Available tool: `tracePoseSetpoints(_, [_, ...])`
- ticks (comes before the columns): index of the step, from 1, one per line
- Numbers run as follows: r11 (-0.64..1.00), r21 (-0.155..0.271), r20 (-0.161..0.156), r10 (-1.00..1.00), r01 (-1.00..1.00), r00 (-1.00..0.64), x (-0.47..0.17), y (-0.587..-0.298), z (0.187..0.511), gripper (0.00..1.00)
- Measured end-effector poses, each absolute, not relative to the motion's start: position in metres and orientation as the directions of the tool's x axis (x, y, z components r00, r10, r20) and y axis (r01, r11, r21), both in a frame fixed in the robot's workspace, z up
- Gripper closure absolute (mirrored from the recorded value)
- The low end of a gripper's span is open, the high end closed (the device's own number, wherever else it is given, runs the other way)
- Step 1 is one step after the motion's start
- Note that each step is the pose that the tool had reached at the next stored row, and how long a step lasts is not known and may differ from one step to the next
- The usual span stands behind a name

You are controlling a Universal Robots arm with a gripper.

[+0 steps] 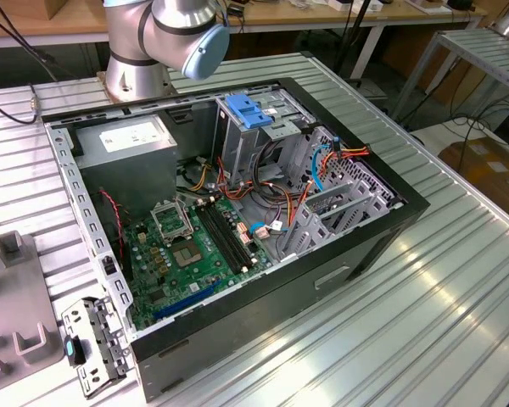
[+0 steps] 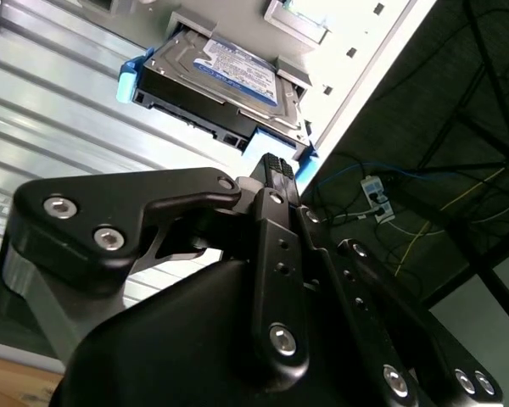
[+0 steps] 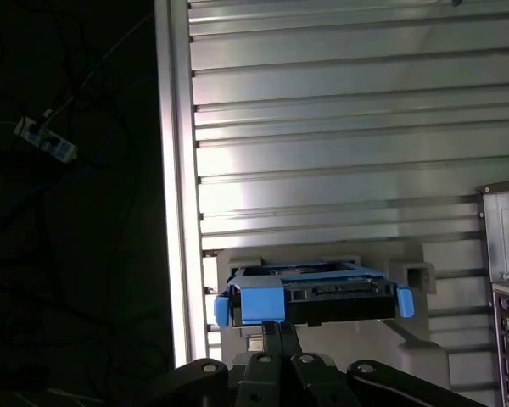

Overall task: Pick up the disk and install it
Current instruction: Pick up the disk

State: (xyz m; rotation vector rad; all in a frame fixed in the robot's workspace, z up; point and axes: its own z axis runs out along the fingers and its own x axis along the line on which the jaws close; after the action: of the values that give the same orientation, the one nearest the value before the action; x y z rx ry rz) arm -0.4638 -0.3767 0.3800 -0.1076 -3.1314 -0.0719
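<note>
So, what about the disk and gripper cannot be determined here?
Whether the gripper touches the disk: in the second wrist view it overlaps the blue rail.
The disk's underside: in the first wrist view, hidden by its grey holder.
The arm: upper part cut by the exterior view's top edge.
The drive cage, exterior view: inside hidden by its walls.

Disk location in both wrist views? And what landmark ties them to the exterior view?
Second wrist view: the disk lies label-up near the edge of the ribbed metal table, just beyond the pincer.
First wrist view: the disk is edge-on on a pale holder, just beyond the pincer.
Exterior view: the open computer case stands on that table.
Shared landmark: the ribbed metal table.
</note>
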Motion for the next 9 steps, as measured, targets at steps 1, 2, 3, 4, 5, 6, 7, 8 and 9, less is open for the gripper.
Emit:
tracePoseSetpoints(1, [0.997,0.046,0.009,0.062,0.062,-0.998,-0.4638,-0.3767,0.3800,0.89])
tracePoseSetpoints(2, [0.997,0.046,0.009,0.056,0.056,-0.998,-0.4638,-0.3767,0.3801,0.89])
tracePoseSetpoints(3, [0.998,0.046,0.009,0.046,0.047,-0.999,-0.4638,-0.3767,0.3800,0.89])
tracePoseSetpoints(4, [0.998,0.046,0.009,0.035,0.036,-0.999,-0.4638,-0.3767,0.3800,0.89])
tracePoseSetpoints(5, [0.999,0.046,0.009,0.024,0.025,-1.000,-0.4638,-0.3767,0.3800,0.89])
tracePoseSetpoints(6, [0.999,0.046,0.009,0.013,0.014,-1.000,-0.4638,-0.3767,0.3800,0.89])
tracePoseSetpoints(7, [0.999,0.046,0.009,0.001,0.001,-1.000,-0.4638,-0.3767,0.3800,0.89])
tracePoseSetpoints(8, [0.999,0.046,0.009,-0.012,-0.011,-1.000,-0.4638,-0.3767,0.3800,0.89])
tracePoseSetpoints(9, [0.999,0.046,0.009,-0.027,-0.026,-1.000,-0.4638,-0.3767,0.3800,0.89])
